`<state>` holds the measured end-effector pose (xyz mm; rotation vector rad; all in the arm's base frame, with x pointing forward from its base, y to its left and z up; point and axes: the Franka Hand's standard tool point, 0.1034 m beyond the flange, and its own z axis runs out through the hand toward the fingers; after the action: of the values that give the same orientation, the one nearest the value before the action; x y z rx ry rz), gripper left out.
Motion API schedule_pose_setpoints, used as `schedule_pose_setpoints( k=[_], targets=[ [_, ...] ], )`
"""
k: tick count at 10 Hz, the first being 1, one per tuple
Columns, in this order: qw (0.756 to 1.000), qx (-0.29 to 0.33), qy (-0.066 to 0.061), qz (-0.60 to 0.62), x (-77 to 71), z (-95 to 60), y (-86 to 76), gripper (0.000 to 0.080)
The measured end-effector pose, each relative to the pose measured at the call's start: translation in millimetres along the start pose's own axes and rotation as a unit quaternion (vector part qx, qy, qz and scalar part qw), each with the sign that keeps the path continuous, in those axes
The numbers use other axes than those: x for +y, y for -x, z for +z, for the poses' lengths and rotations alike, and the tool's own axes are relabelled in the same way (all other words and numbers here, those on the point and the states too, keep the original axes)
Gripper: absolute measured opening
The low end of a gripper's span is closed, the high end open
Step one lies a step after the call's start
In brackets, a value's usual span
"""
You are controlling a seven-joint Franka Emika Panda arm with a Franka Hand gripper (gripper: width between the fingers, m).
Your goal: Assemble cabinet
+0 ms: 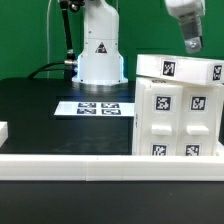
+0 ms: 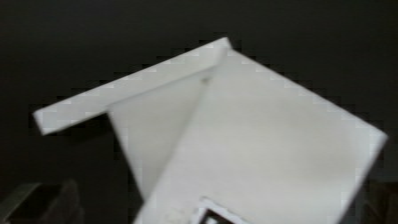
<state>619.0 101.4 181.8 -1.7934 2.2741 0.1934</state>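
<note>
The cabinet's large white box [image 1: 176,118] stands upright at the exterior view's right, with black-and-white tags on its front. A smaller white tagged panel [image 1: 178,68] lies across its top. My gripper [image 1: 192,44] hangs just above the box's top right end and touches nothing. In the wrist view the white panel [image 2: 231,130] fills the middle as a slanted shape with a ridge, and a tag corner shows at its near end. My gripper [image 2: 217,208] is open, with one dark finger [image 2: 36,203] showing at the side, and it holds nothing.
The marker board [image 1: 98,108] lies flat on the black table in front of the robot base [image 1: 100,55]. A long white rail [image 1: 90,166] edges the table's front. A small white piece [image 1: 3,131] shows at the exterior view's left edge.
</note>
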Motion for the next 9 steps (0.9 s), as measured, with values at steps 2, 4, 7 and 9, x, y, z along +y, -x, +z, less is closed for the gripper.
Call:
schedule_pose_setpoints(
  k=[2, 4, 7, 9],
  targets=[
    [0.988, 0.007, 0.013, -0.153, -5.7, -3.6, 8.8, 0.0797],
    [0.961, 0.014, 0.018, -0.277, -4.6, -2.9, 12.8, 0.0797],
    [0.904, 0.013, 0.019, -0.426, -5.5, -3.1, 11.0, 0.0797],
    [0.862, 0.013, 0.021, -0.506, -5.8, -3.3, 9.9, 0.0797]
  ],
)
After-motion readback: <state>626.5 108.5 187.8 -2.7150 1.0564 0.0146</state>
